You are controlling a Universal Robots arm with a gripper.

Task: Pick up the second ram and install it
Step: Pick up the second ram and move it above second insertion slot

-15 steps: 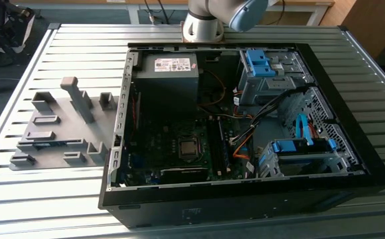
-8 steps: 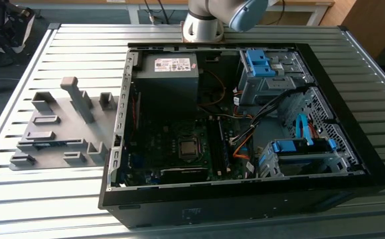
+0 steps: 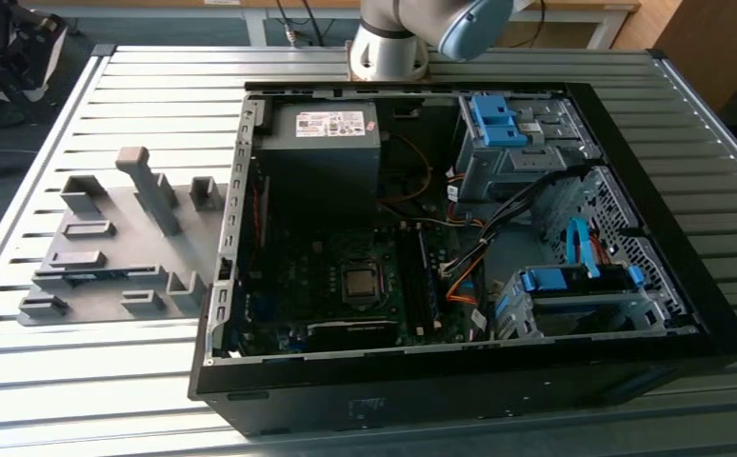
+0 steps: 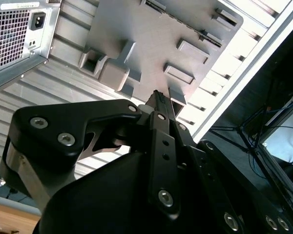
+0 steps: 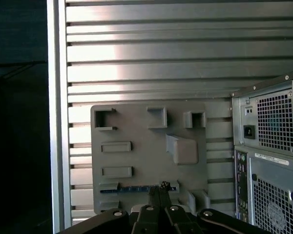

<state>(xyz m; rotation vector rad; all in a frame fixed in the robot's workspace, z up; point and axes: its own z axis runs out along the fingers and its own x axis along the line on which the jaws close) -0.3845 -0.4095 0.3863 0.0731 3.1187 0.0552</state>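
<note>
While the ram (image 3: 102, 276) lies in its holder (image 3: 128, 238) at the exterior view's left, the gripper (image 5: 159, 187) hangs above, jaws pressed together, empty.

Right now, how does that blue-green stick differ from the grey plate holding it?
The second ram is a thin blue-green strip; the grey holder plate is a broad grey slab. The ram is slim and low; the plate carries raised blocks. Both are rectangular and lie outside the computer case.

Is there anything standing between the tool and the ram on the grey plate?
Nothing visible does. In the first wrist view the ram lies uncovered on the plate, and the tool hangs above it with only free air between.
</note>
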